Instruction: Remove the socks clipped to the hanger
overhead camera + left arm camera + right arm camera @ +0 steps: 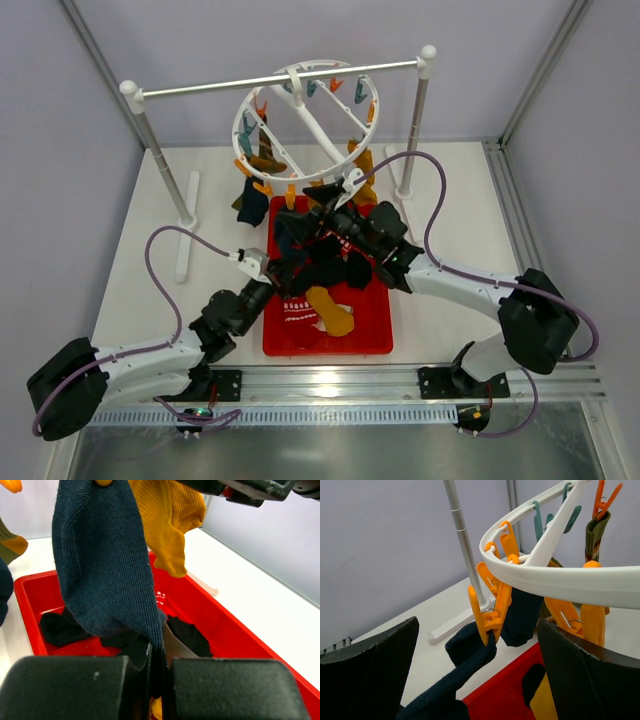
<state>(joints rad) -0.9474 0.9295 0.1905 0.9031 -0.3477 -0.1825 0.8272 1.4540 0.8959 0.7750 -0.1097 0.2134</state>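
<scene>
The left fingers (127, 680) were clamped on the lower end of the navy sock (105, 565), which ran upward from them to an orange clip (487, 617) on the hanger (560, 580) (above the red tray (30, 587)). The right fingers (570, 670), wide apart, flanked that clip.

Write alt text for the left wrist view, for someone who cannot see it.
The left gripper is shut on the bottom edge of a hanging navy sock. Behind it hangs a yellow sock, and below lies a red tray holding black socks, on a white table.
</scene>
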